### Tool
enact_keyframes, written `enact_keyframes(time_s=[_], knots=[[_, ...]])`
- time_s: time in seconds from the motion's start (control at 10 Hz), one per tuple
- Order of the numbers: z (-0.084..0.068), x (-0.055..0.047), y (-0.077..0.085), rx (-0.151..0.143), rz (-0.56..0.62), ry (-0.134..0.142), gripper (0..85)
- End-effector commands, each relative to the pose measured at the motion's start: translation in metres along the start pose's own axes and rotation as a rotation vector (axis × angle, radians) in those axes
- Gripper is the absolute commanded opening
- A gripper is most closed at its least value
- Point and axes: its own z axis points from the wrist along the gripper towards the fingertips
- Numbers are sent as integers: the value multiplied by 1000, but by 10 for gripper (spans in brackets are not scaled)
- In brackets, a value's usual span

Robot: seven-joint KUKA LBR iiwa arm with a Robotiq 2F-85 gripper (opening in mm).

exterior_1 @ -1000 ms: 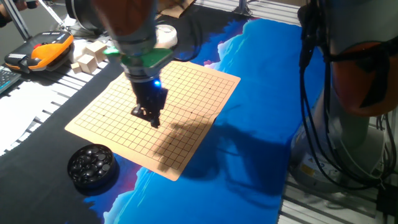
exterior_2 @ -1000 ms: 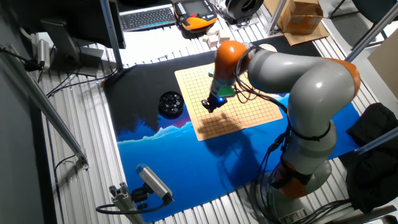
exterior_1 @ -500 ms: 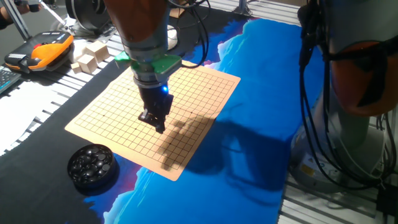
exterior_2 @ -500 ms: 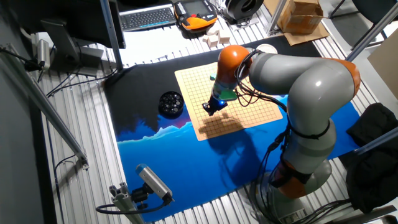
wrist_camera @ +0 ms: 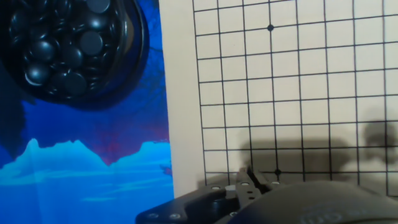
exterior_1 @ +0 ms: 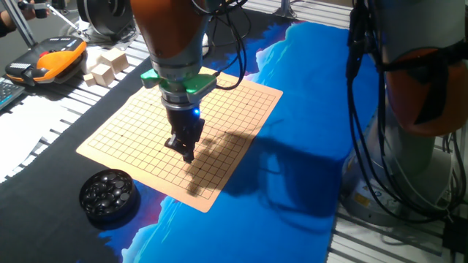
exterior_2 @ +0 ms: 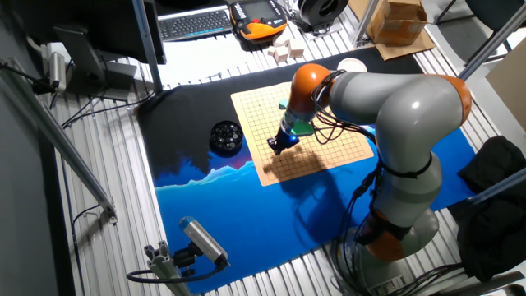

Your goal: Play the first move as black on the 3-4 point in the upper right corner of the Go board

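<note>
Since the earlier frames our gripper (exterior_1: 184,148) has come down lower over the Go board (exterior_1: 241,98), with little sideways movement, its jaws nearly closed, the black stone unseen, so we judge we must find the corner before descending further.

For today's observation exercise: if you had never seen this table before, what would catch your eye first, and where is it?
Most striking is the big orange-and-grey arm, its dark gripper hanging just over the pale wooden Go board, toward the board's near half. Next comes the round black bowl of stones on the dark cloth, off the board's near-left corner. The vivid blue mat under the board's right side also draws the eye.
</note>
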Motion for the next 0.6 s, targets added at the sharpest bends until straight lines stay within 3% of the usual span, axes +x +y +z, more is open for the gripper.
enact_keyframes(time_s=[0.0, 0.5], knots=[[3, -1, 0, -1, 0, 0, 0], [19, -9, -2, -13, -10, -10, 0]])
